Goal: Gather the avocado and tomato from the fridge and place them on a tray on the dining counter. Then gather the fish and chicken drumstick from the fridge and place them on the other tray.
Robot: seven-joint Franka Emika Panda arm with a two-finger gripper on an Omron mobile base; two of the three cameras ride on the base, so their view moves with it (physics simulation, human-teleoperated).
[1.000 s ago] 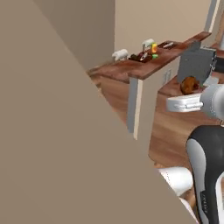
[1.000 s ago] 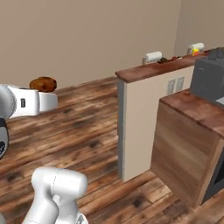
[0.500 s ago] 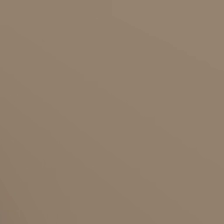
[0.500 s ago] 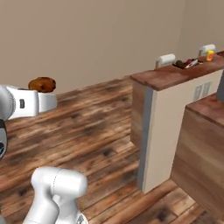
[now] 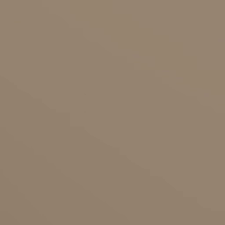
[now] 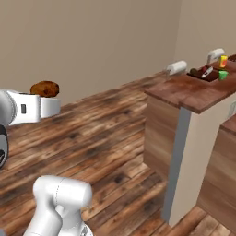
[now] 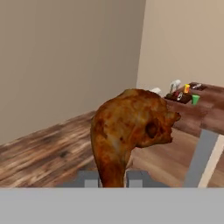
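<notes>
The chicken drumstick [image 7: 131, 131] sits clamped between the two dark tips of the gripper [image 7: 113, 179], held up above the wood floor [image 6: 106, 138]. Its skin is roasted brown, glossy and bumpy, with a fat rounded meaty end uppermost and a narrower shank running down between the fingers. In the right base view the drumstick [image 6: 44, 88] shows as a small brown lump past the white end of the arm, with its lower part hidden behind that arm.

Beyond the drumstick stands the dining counter [image 6: 193, 92], a reddish-brown plank top on a wood-panel base with a pale grey end post; its far end is cut off by the picture edge. On the counter, far from the drumstick, lies a dark tray [image 6: 205, 73] carrying small coloured bits too small to name. A plain beige wall [image 6: 92, 41] rises behind the floor.
</notes>
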